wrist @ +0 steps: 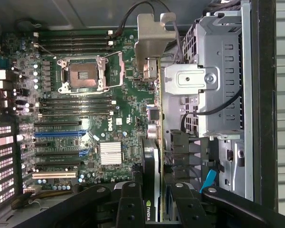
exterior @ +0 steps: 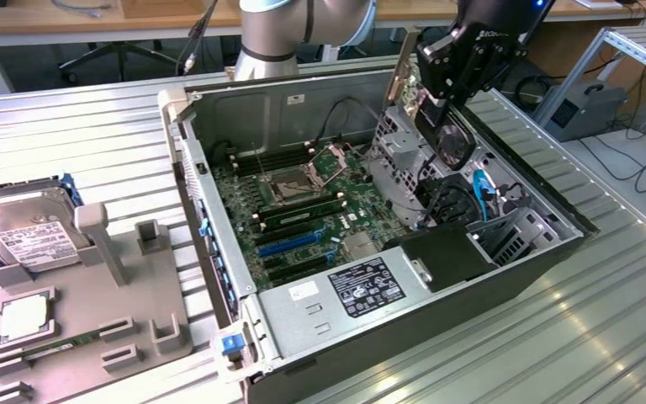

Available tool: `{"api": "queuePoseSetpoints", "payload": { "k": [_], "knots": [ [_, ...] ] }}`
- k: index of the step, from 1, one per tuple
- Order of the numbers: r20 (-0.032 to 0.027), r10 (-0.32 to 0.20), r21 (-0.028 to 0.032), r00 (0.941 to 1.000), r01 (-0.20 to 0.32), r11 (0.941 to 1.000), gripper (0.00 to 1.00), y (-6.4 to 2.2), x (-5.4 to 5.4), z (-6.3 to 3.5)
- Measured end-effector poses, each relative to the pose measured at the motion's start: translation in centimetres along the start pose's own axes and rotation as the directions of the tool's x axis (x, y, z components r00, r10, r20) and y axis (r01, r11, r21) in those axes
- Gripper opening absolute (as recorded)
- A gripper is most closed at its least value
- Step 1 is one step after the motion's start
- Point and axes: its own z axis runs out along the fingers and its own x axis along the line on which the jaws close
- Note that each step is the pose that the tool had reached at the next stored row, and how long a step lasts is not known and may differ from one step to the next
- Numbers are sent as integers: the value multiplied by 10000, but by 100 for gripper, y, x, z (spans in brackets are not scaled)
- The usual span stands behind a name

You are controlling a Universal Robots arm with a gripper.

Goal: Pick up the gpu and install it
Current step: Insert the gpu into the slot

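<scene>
Gripper (exterior: 433, 99) sits at 1 o'clock in the exterior view, high over the open case (exterior: 300, 101). Fingers (wrist: 130, 204) pinch the gpu (exterior: 404, 76) across its two flat faces. The card is held upright on edge, with its tan bracket showing at 11 o'clock of the gripper. Judged reason: an upright hold keeps the connector edge facing down toward the board.

In the wrist view the gpu (wrist: 153, 118) runs edge-on away from the gripper (wrist: 154, 206), bracket at the far end. It hangs over the seam between the motherboard (wrist: 85, 118) and the drive cage (wrist: 218, 85). It is well apart from the blue slot (wrist: 57, 134) and nothing is seated.

The case lies on its side, so the slots face up, at 6 o'clock from the CPU socket (exterior: 297, 181). The hard drive (exterior: 20, 231) rests in the grey tray (exterior: 110, 311) at 9 o'clock.
</scene>
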Motion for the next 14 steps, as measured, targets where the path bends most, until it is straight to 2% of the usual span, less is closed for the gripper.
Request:
{"api": "queuePoseSetpoints", "payload": {
  "k": [8, 12, 14],
  "knots": [
    [0, -16, 0, 10000, 16, 10000, 27, 0, 0, 0],
    [-26, -609, -12, 9981, 608, 9981, 27, 0, 0, 0],
    [-42, -987, -20, 9951, 986, 9951, 27, 0, 0, 0]
  ]
}}
